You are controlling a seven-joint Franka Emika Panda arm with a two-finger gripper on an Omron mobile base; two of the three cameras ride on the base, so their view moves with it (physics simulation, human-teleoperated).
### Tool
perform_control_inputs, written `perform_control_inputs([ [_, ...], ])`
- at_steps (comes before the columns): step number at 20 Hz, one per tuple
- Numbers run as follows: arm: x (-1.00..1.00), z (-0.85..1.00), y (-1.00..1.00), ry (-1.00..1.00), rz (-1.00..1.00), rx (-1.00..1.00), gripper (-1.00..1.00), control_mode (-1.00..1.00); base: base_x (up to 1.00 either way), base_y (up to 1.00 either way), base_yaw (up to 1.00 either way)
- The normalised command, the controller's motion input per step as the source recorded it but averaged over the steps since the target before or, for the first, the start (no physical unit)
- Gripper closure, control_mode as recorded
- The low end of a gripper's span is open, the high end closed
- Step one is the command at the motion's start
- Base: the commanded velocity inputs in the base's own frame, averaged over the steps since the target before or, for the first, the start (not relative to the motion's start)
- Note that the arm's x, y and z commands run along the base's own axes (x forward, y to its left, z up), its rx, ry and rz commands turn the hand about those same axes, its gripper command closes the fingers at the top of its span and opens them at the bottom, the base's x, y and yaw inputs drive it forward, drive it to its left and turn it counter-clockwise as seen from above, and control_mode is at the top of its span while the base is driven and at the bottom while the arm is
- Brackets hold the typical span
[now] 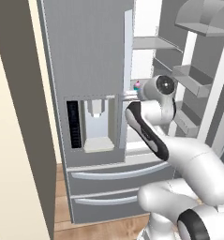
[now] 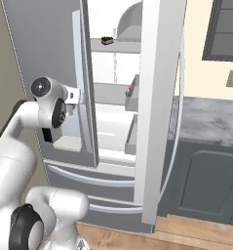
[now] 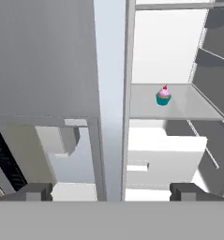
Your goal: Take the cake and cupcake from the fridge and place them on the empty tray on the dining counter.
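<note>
The fridge [image 1: 85, 47] [image 2: 40, 39] has its left door shut and its right door [image 2: 154, 97] swung open. The cupcake [image 3: 163, 96], pink over a teal wrapper, stands on a glass shelf [image 3: 179, 110] inside, ahead and to the right of my gripper [image 3: 112, 192]. It shows as a pink speck [image 1: 137, 84] just beyond my wrist, and peeks out past a door bin [image 2: 129, 90]. A small low slab on the top shelf looks like the cake [image 2: 107, 40]. My gripper is open and empty, level with the shut door's edge. The tray and dining counter are out of view.
The shut door's long handle [image 3: 111, 93] stands straight ahead of the hand. The water dispenser [image 1: 94, 124] and two drawers [image 1: 118, 176] lie below. Door bins [image 1: 193, 79] line the open door. A grey marbled counter [image 2: 208, 122] adjoins on the right, a wall [image 1: 15, 140] on the left.
</note>
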Motion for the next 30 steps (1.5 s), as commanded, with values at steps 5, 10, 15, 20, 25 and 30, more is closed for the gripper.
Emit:
perform_control_inputs([
  [5,0.75,0.0,0.0,0.0,-0.01,0.0,-1.0,-1.0,0.0,0.0,0.0],
  [10,0.84,0.0,0.08,0.0,0.0,0.0,-1.0,-1.0,0.0,0.0,0.0],
  [15,0.67,0.0,0.01,0.0,0.0,0.0,-1.0,-1.0,0.0,0.0,0.0],
  [20,0.6,-0.05,0.0,0.0,0.0,0.0,-1.0,-1.0,0.0,0.0,0.0],
  [25,0.54,-0.09,0.0,0.0,0.0,0.0,-1.0,-1.0,0.0,0.0,0.0],
  [30,0.45,-0.02,0.03,0.0,0.0,0.0,1.0,-1.0,0.0,0.0,0.0],
])
